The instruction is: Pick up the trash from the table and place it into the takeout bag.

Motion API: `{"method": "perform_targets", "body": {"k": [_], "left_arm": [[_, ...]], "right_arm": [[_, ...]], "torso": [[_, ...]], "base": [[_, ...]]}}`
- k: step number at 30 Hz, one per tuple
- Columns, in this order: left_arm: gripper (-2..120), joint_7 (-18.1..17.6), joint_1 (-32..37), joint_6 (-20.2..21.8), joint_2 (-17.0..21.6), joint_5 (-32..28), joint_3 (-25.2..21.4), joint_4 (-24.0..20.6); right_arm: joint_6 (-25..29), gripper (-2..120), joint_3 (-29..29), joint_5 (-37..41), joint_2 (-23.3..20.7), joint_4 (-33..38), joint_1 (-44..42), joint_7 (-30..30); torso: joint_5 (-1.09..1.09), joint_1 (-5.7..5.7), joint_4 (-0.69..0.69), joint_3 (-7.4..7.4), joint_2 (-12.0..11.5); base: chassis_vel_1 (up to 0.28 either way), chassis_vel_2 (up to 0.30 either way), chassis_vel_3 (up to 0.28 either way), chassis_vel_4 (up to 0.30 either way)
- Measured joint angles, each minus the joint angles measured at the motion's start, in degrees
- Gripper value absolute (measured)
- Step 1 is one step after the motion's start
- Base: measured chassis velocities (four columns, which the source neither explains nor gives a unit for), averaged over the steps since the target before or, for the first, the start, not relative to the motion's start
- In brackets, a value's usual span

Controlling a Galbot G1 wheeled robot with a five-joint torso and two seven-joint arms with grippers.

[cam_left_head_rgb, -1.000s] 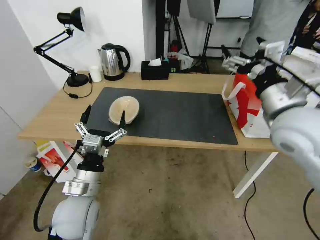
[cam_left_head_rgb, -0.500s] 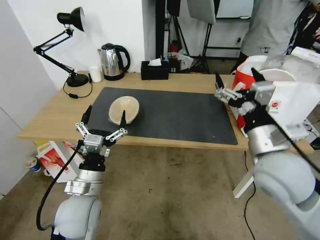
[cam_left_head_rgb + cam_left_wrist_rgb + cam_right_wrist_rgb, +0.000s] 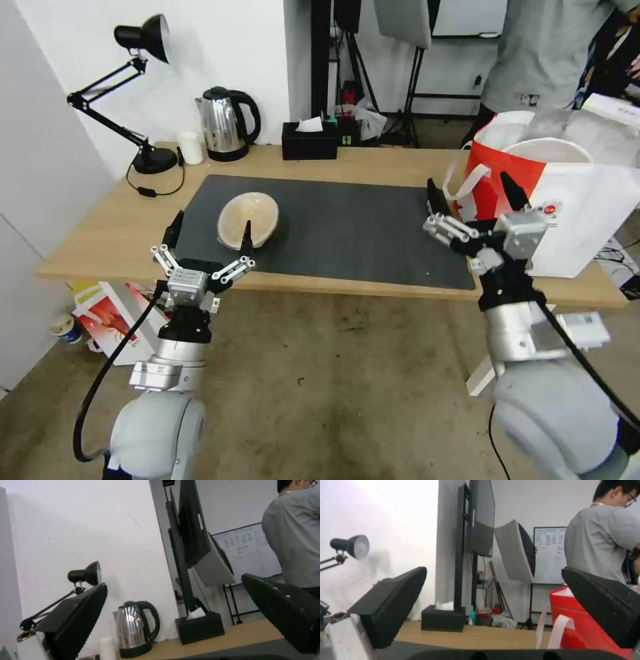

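Beige oval bowl (image 3: 248, 220) sits on the mat beyond the spread left claw (image 3: 208, 238); right claw (image 3: 472, 195) gapes beside the takeout bag (image 3: 573, 213).

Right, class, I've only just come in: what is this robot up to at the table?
It is clearing trash into the takeout bag at the table's right end. A large white bowl's rim shows at the bag's open top. One beige oval bowl lies on the dark mat. The right claw is open and empty beside the bag; the left claw is open at the table's near edge, just short of the bowl.
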Motion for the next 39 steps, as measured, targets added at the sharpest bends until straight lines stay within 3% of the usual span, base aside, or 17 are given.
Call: {"method": "perform_targets", "body": {"k": [9, 39], "left_arm": [[100, -0.05, 0.09, -0.14, 0.19, -0.08, -0.13, -0.09], [100, -0.13, 0.24, -0.89, 0.18, -0.28, -0.41, 0.02]], "right_arm": [[9.19, 100, -3.66, -10.42, 5.08, -1.74, -9.17, 0.83], [17.98, 100, -6.88, -21.11, 10.39, -5.92, -16.48, 2.83]], "torso": [[0.00, 0.00, 0.00, 0.01, 0.00], [0.00, 0.00, 0.00, 0.00, 0.00]], "base": [[0.000, 0.000, 0.000, 0.000], [0.000, 0.000, 0.000, 0.000]]}}
